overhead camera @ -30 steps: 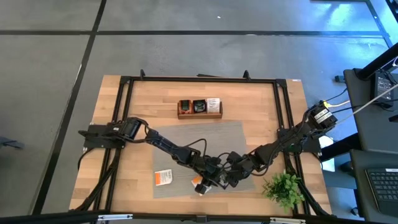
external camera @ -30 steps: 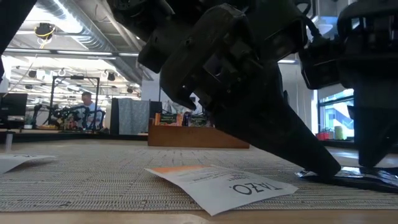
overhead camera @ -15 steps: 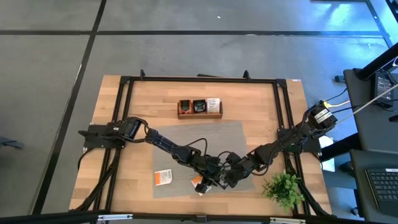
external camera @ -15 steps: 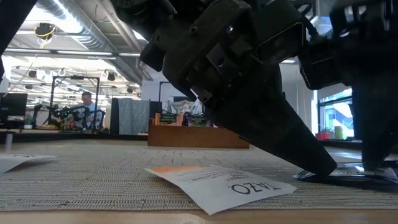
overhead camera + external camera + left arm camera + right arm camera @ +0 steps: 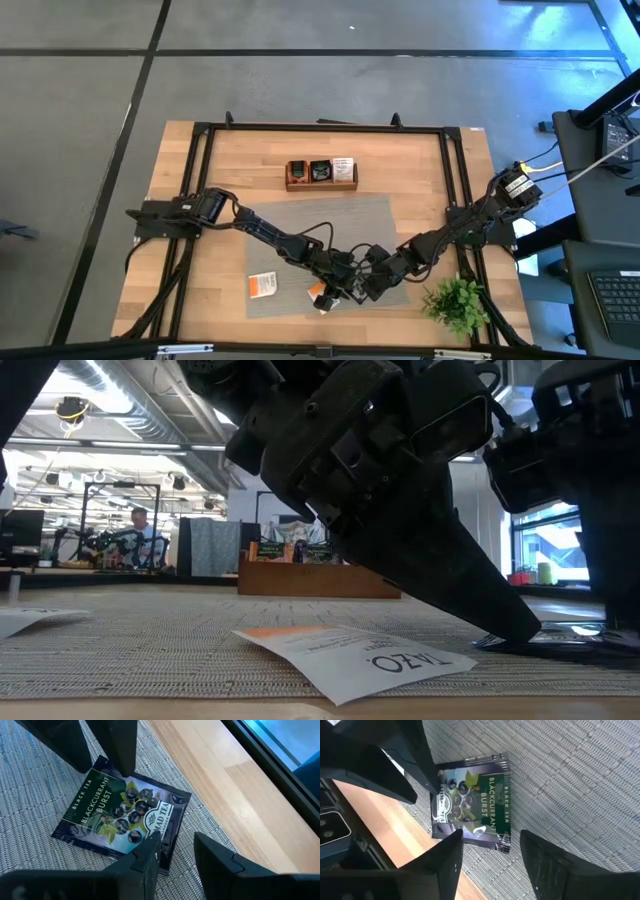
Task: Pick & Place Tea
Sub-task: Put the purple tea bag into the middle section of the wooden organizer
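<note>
A: Where are the two tools?

B: Both are low over the near edge of the grey mat (image 5: 330, 235), close together. The left tool (image 5: 172, 852) and the right tool (image 5: 490, 852) point at the same dark sachet (image 5: 122, 810) from opposite sides.

A: Is either pinching it?

B: No. The left tool's fingers are spread, one fingertip (image 5: 152, 845) over the sachet's edge, the other beside it above the mat. The right tool's fingers are also spread, one tip over the sachet's edge, the other just off it. The sachet lies flat on the mat, by the strip of bare desk (image 5: 235, 790).

A: And the other tea?

B: A white sachet (image 5: 350, 655) lies flat on the mat at its near edge, just left of the tools. An orange-and-white one (image 5: 262, 285) lies further left on the mat. The tray (image 5: 321, 173) at the far side of the desk holds more sachets in its three compartments.

A: Anything else?

B: A plant (image 5: 455, 303) stands at the near right corner.
</note>
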Motion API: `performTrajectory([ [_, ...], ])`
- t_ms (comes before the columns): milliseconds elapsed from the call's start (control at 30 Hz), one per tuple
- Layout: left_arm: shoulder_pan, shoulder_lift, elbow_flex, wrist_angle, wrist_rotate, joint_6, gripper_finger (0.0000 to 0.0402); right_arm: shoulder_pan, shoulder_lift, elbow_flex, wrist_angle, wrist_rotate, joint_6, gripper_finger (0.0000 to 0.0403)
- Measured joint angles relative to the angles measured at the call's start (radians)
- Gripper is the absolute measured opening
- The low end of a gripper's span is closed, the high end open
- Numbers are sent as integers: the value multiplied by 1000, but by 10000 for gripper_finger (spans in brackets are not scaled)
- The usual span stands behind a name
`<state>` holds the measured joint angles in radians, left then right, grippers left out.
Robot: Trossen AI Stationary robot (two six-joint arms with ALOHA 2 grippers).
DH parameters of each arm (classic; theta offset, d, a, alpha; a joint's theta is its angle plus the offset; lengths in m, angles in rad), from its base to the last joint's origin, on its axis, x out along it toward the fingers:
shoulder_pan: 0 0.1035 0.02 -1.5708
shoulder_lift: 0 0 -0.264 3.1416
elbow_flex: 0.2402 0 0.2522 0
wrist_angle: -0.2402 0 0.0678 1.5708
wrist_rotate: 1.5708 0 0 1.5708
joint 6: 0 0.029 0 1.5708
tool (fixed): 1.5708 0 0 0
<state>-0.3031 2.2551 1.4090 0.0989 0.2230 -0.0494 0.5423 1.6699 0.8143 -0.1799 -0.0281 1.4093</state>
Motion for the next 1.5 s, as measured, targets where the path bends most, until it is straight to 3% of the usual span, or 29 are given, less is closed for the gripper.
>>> performTrajectory([
  [233, -1, 0, -1, 3, -10, 0, 116, 0, 13, 0, 5, 7, -1, 161],
  [733, -2, 0, -2, 3, -12, 0, 116, 0, 51, 2, 62, -13, -60, 151],
  [1367, -1, 0, -2, 3, -15, 0, 116, 0, 15, -1, 32, -20, -132, 10],
  [1500, -3, -3, -2, 3, -16, 23, 116, 0, 15, -1, 26, 3, -141, 7],
])
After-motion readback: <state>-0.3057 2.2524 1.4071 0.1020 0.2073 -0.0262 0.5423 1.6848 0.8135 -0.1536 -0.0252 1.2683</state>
